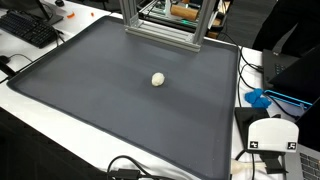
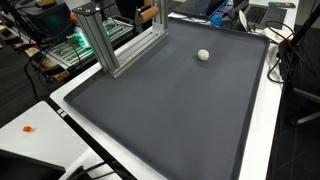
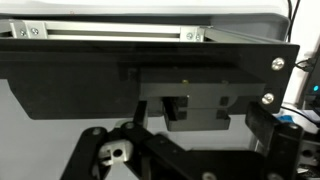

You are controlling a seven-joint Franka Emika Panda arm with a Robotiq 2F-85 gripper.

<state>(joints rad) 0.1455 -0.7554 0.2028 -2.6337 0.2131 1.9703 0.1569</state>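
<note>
Wrist view: close against a black panel, with a strip of aluminium rail along its upper edge and two screws at its right end. Low in the picture, the dark linkages of the gripper, cut off by the bottom edge. Fingers in frame, spread wide apart, with nothing gripped. Not seen in either exterior view.

In both exterior views: small white ball lying alone on the dark grey mat, in the half nearer the aluminium frame, well apart from every edge of the mat. Touched by no part of the robot. Frame standing at the mat's border, near the ball but clear of it.

In an exterior view: black keyboard off one corner of the mat; blue object just beyond the mat's side edge; white box with black markers beside the near corner.

In an exterior view: small orange item on the white tabletop, well apart from the mat.
</note>
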